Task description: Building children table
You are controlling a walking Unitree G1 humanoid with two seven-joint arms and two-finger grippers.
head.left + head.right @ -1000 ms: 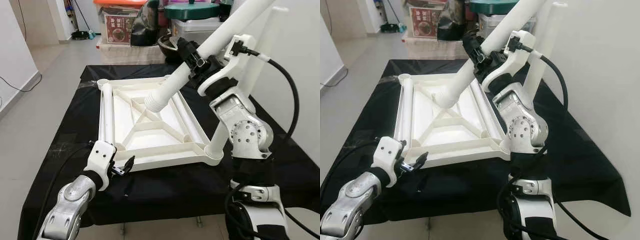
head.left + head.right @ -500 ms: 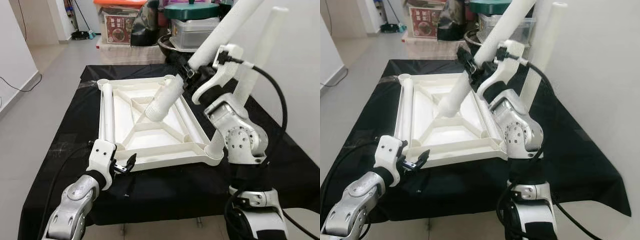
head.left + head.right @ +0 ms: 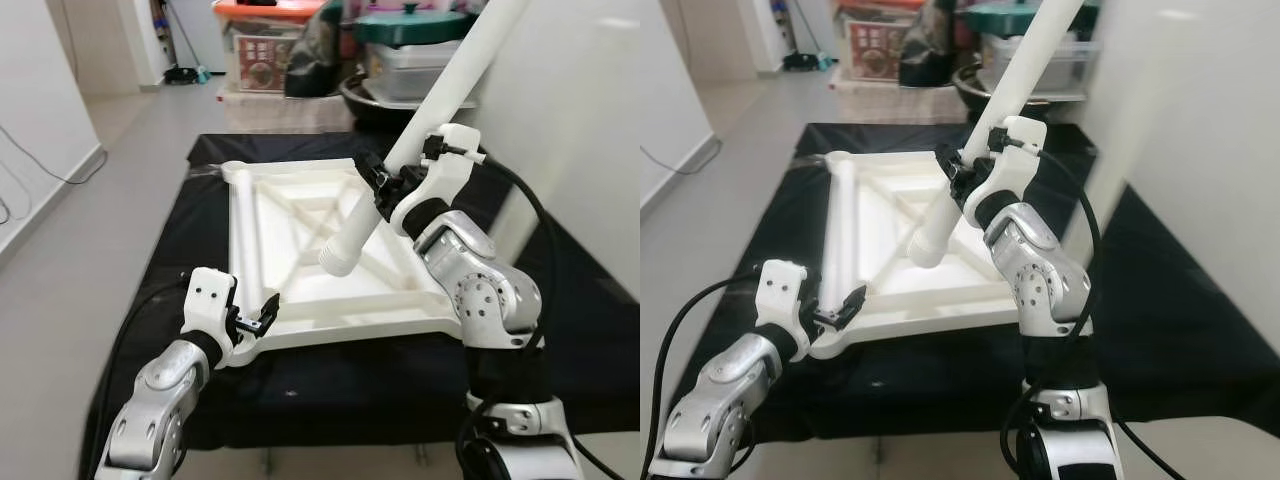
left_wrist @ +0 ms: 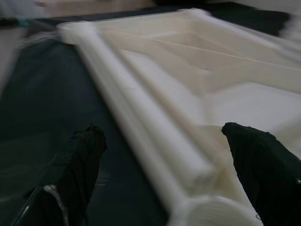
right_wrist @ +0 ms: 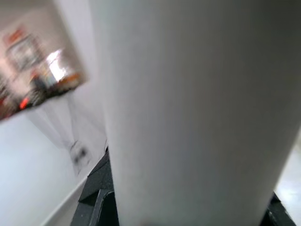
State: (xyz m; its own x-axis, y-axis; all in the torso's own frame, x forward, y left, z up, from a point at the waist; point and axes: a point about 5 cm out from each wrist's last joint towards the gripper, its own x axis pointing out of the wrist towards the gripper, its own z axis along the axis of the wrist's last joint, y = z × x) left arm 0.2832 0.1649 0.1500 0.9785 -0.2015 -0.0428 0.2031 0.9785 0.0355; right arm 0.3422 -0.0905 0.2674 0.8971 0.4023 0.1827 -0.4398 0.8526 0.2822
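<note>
Since 1 second ago the right end effector (image 3: 385, 187) has swung the white leg (image 3: 415, 135) steeper, so its lower open end now hangs lower over the middle of the tabletop (image 3: 300, 215), and the left end effector (image 3: 252, 318) has come in to that panel's near left corner. The right end effector is clamped around the leg partway along its length; the right wrist view shows the white tube pressed close between the dark fingers (image 5: 96, 197), detail the head views lack. The left end effector's 2 fingers are spread apart, straddling the corner socket (image 4: 214, 214) and the side rail (image 4: 141, 122) in the blurred left wrist view. The tabletop lies upside down, ribs up, on the black-covered worktop (image 3: 180, 250). Beyond it stand storage boxes (image 3: 270, 45) and a lidded pot (image 3: 410, 30).
</note>
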